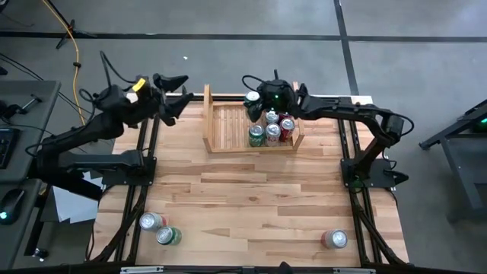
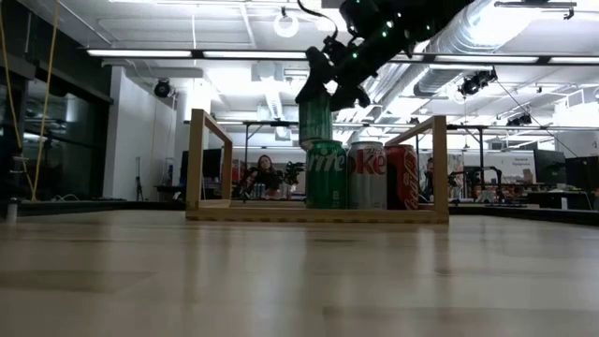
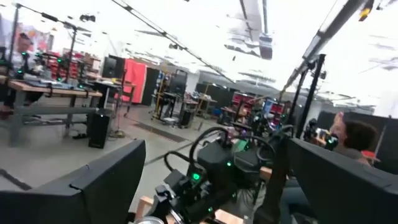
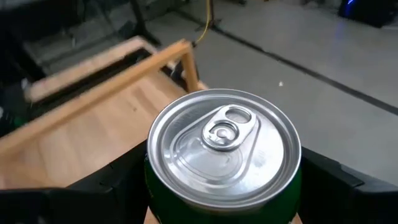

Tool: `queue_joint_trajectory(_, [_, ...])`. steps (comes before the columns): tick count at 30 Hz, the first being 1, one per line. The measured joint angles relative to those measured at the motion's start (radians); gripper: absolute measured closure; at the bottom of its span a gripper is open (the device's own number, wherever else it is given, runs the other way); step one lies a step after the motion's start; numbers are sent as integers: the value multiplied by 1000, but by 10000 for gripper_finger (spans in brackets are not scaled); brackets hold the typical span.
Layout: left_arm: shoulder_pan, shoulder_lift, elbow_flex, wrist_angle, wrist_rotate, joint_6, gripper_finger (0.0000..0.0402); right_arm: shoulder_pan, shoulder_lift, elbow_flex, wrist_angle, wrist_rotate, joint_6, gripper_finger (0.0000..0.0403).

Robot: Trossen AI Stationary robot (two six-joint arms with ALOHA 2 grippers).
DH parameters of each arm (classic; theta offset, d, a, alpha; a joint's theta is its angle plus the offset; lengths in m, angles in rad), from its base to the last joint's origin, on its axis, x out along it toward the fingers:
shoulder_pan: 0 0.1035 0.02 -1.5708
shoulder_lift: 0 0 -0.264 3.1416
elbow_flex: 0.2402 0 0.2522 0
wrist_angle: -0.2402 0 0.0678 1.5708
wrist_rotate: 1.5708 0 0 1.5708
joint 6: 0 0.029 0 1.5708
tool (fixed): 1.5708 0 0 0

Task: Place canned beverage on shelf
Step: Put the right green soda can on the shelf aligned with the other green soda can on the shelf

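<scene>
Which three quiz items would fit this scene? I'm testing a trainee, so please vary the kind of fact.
1. Where is the green can that the right tool holds?
A. raised over the shelf
B. at the table's front edge
C. beside the left arm's base

2. How many loose cans stand near the table's front edge?
A. one
B. three
C. five

3. How is the left tool?
A. shut on a can
B. shut on a shelf board
C. open and empty

Key:
1. A: the right tool holds the green can above the shelf.
2. B: two loose cans stand on the left and one on the right.
3. C: the left tool has its fingers spread with nothing between them.
</scene>
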Motion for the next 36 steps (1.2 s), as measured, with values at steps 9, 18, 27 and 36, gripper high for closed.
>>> queue_joint_trajectory(9, [0,7,0,-29,-18,-40,19,24,29,-57,24,80,14,114])
queue_joint_trajectory(18, [0,35,0,-71,-17,-72,19,28,85,-57,30,61,22,114])
queue_joint_trajectory(27, [0,37,0,-123,-13,-103,19,28,147,-56,26,62,63,114])
queue_joint_trajectory(36, [0,37,0,-123,-12,-104,19,27,158,-56,21,61,70,111])
